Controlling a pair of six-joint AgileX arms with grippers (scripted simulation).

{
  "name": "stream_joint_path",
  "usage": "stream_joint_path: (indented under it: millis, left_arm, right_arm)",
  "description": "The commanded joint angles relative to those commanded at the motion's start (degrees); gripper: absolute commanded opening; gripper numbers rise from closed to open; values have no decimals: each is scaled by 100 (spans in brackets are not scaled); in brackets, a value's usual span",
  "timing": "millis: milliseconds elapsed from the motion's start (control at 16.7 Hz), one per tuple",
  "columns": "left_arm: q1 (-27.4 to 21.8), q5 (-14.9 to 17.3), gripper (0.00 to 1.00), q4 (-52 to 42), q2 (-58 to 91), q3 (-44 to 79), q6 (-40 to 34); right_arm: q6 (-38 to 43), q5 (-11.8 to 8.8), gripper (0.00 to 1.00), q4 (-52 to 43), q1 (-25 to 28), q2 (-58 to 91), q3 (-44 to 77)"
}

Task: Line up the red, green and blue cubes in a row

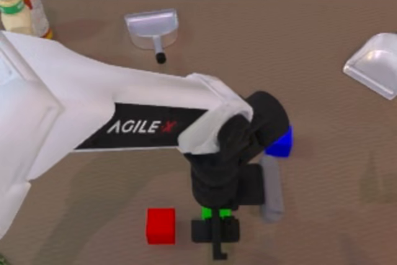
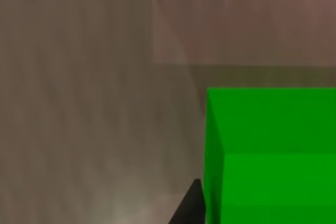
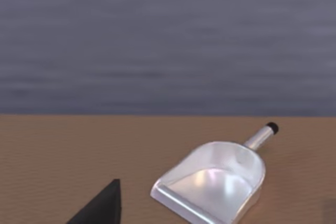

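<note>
The green cube (image 1: 217, 212) is near the front edge at the middle, mostly covered by my left gripper (image 1: 216, 220), which is shut on it. In the left wrist view the green cube (image 2: 270, 156) fills the frame's side, and one dark finger (image 2: 190, 208) presses against its face. The red cube (image 1: 160, 225) rests on the table just left of the gripper, a small gap away. Behind and to the right, the blue cube (image 1: 280, 143) peeks out from under the left arm's wrist. My right arm is outside the top view; one finger (image 3: 102, 208) shows, the gripper open and holding nothing.
Two sauce bottles (image 1: 20, 4) stand at the back left corner. A clear scoop (image 1: 152, 28) lies at the back, with its dark-tipped handle pointing forward. A second scoop (image 1: 374, 63) lies at the right edge and sits close ahead in the right wrist view (image 3: 215, 184).
</note>
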Motion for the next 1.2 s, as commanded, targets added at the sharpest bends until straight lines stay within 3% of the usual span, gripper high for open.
stream_joint_path:
  millis: [180, 240, 780, 1200]
  left_arm:
    - [0, 0, 98, 0, 0, 0, 0]
    - [0, 0, 100, 0, 0, 0, 0]
    - [9, 0, 100, -21, -11, 17, 3]
    - [96, -2, 100, -1246, -452, 746, -4]
  right_arm:
    - [0, 0, 100, 0, 0, 0, 0]
    - [0, 0, 100, 0, 0, 0, 0]
    - [0, 0, 100, 0, 0, 0, 0]
    - [0, 0, 100, 0, 0, 0, 0]
